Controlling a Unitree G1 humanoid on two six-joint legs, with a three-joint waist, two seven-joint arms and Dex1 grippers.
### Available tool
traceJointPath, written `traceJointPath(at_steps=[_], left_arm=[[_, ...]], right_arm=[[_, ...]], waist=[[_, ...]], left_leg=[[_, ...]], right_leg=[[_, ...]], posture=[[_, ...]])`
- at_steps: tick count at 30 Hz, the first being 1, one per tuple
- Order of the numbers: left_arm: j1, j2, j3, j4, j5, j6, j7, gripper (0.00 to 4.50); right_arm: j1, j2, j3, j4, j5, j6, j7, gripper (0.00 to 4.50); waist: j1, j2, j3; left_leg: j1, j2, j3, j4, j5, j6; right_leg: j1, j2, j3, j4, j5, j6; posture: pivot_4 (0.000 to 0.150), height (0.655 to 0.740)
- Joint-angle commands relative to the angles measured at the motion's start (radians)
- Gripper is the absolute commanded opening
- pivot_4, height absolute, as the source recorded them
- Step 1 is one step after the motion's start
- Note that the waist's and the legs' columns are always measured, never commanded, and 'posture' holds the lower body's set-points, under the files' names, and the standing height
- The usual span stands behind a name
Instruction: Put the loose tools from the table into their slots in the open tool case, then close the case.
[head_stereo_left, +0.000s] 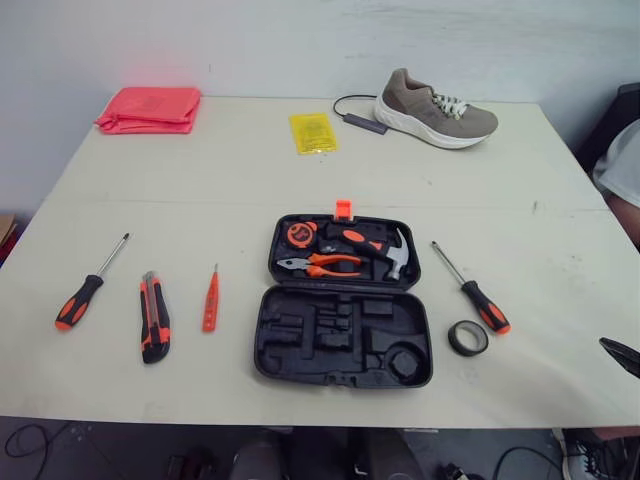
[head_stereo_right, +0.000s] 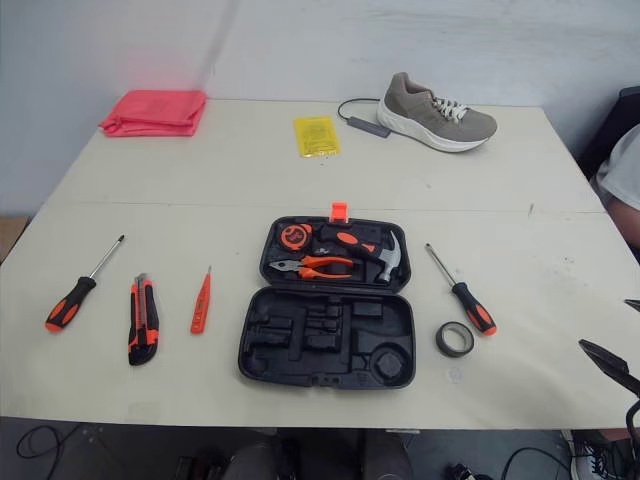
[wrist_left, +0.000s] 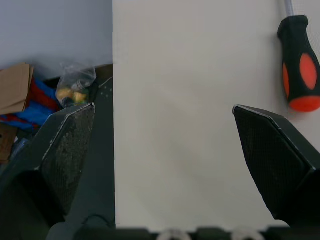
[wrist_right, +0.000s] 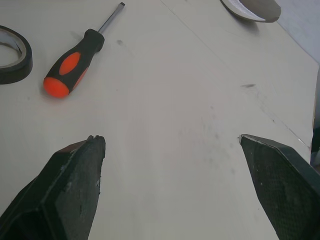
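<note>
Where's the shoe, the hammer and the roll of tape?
shoe (head_stereo_left: 435, 110): left eye view, on its grey side.
hammer (head_stereo_left: 397, 257): left eye view, on its silver head.
roll of tape (head_stereo_left: 467, 351): left eye view, on its front wall.

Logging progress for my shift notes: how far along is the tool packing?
Barely begun. Pliers, hammer and tape measure sit in the open case. Left gripper and right gripper are open, empty. Left screwdriver, knife, tester, right screwdriver and tape roll lie loose; case not closed.
</note>
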Motion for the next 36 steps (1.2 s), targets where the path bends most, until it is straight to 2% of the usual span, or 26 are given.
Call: traceJointPath(at_steps=[1, 4, 10, 13, 20, 25, 32, 33, 34, 36], left_arm=[[-0.022, -0.008, -0.02, -0.064, -0.024, 0.026, -0.054, 4.5], [-0.05, -0.026, -0.074, -0.133, -0.01, 0.068, -0.089, 4.5], [-0.141, -0.039, -0.242, -0.307, 0.017, 0.388, -0.089, 4.5], [-0.177, -0.059, -0.301, -0.379, 0.024, 0.492, -0.06, 4.5], [-0.323, -0.121, -0.447, -0.404, 0.113, 0.632, 0.062, 4.5], [-0.354, -0.149, -0.503, -0.384, 0.146, 0.637, 0.071, 4.5], [-0.345, -0.16, -0.53, -0.369, 0.171, 0.653, 0.085, 4.5], [-0.347, -0.161, -0.531, -0.368, 0.172, 0.651, 0.087, 3.98], [-0.348, -0.163, -0.531, -0.369, 0.172, 0.652, 0.088, 3.72], [-0.347, -0.166, -0.525, -0.375, 0.168, 0.651, 0.091, 2.85]], right_arm=[[-0.022, 0.009, 0.038, -0.136, 0.072, 0.071, -0.014, 4.48], [-0.055, 0.025, 0.093, -0.304, 0.126, 0.175, -0.079, 4.48], [-0.124, 0.114, 0.185, -0.589, 0.323, 0.34, -0.188, 4.48], [-0.157, 0.153, 0.242, -0.677, 0.366, 0.374, -0.229, 4.48], [-0.23, 0.226, 0.396, -0.756, 0.311, 0.293, -0.202, 4.48], [-0.198, 0.275, 0.459, -0.797, 0.275, 0.238, -0.193, 4.48], [-0.19, 0.28, 0.486, -0.797, 0.262, 0.198, -0.165, 4.48], [-0.193, 0.28, 0.488, -0.795, 0.266, 0.196, -0.16, 4.5], [-0.197, 0.28, 0.49, -0.794, 0.268, 0.191, -0.155, 4.5], [-0.201, 0.274, 0.494, -0.791, 0.269, 0.186, -0.146, 4.5]], waist=[[0.0, 0.001, 0.0], [0.001, 0.001, 0.0], [0.004, 0.0, -0.001], [0.003, -0.001, -0.001], [0.004, -0.003, -0.002], [0.005, -0.003, -0.002], [0.003, -0.003, -0.003], [0.004, -0.003, -0.003], [0.004, -0.003, -0.003], [0.004, -0.002, -0.003]], left_leg=[[0.0, 0.0, 0.0, 0.0, 0.0, -0.001], [0.0, 0.0, 0.0, 0.0, 0.0, -0.002], [-0.002, 0.0, 0.0, 0.001, 0.002, 0.002], [-0.002, 0.0, 0.0, 0.001, 0.002, 0.002], [-0.003, -0.001, 0.001, 0.004, 0.002, 0.003], [-0.003, 0.0, 0.002, 0.004, 0.002, 0.003], [-0.002, -0.001, 0.003, 0.005, 0.003, 0.004], [-0.002, -0.001, 0.003, 0.005, 0.003, 0.004], [-0.002, 0.0, 0.002, 0.005, 0.003, 0.004], [-0.002, 0.0, 0.003, 0.005, 0.003, 0.004]], right_leg=[[0.0, 0.0, 0.0, 0.001, 0.0, 0.0], [-0.001, 0.0, 0.0, 0.002, -0.001, -0.001], [-0.002, 0.002, 0.0, 0.004, -0.001, -0.001], [-0.002, 0.002, 0.0, 0.004, -0.001, -0.001], [-0.002, 0.006, 0.0, 0.006, -0.001, -0.001], [-0.003, 0.007, 0.0, 0.007, -0.001, -0.001], [-0.003, 0.005, 0.0, 0.008, -0.001, -0.001], [-0.003, 0.005, 0.0, 0.008, -0.001, -0.001], [-0.003, 0.005, 0.0, 0.008, -0.001, -0.001], [-0.003, 0.005, 0.0, 0.008, -0.001, -0.001]], posture=[[0.15, 0.74], [0.15, 0.74], [0.15, 0.74], [0.15, 0.74], [0.15, 0.74], [0.15, 0.74], [0.15, 0.74], [0.15, 0.74], [0.15, 0.74], [0.15, 0.74]])
